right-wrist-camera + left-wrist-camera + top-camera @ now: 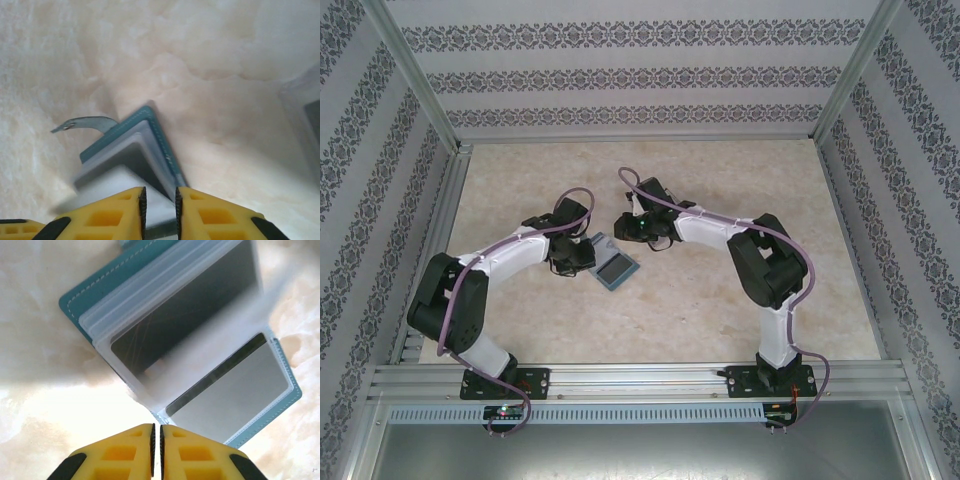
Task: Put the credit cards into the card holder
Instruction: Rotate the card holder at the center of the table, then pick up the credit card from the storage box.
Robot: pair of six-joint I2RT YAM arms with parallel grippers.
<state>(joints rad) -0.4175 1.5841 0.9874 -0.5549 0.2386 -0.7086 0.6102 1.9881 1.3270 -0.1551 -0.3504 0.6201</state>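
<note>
Remote check, both wrist feeds and the overhead. The small teal-blue book-like card holder (615,265) lies open on the pale marbled table (720,310), and I place everything else from it. In the left wrist view the card holder (125,305) shows its clear plastic sleeves fanned out. A dark rectangular card (190,315) sits in the upper sleeve and a grey rectangular card (235,390) in the lower one. One sleeve leaf between them stands up, blurred. The left gripper (582,252) is just left of the holder. Up close, the left gripper (156,432) has its yellow fingers (125,455) almost together with only a thin slit between them, at the holder's near edge. The right gripper (628,228) is at the holder's far side. From its wrist camera, the right gripper (160,197) has its fingers a narrow gap apart over the holder (135,145). Pale sleeve material shows in that gap; I cannot tell whether they press on it. The holder's little strap tab (82,122) sticks out to its left in that view.
</note>
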